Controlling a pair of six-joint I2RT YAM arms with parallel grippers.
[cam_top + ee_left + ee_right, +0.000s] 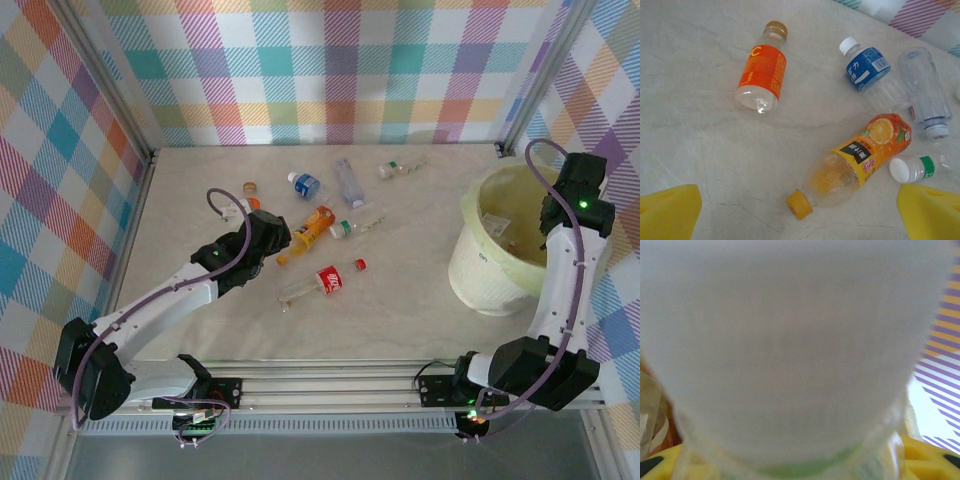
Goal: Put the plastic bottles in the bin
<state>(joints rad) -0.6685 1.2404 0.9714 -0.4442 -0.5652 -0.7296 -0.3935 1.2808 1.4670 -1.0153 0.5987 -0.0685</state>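
Wide open and empty, the left end effector hovers above the orange juice bottle lying on the tabletop; probably light, slick, crushable, so grip mid-body; the right end effector pinches a clear bottle over the bin.

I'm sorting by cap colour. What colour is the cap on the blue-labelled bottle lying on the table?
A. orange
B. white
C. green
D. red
B: in the left wrist view the blue-labelled bottle ends in a white cap.
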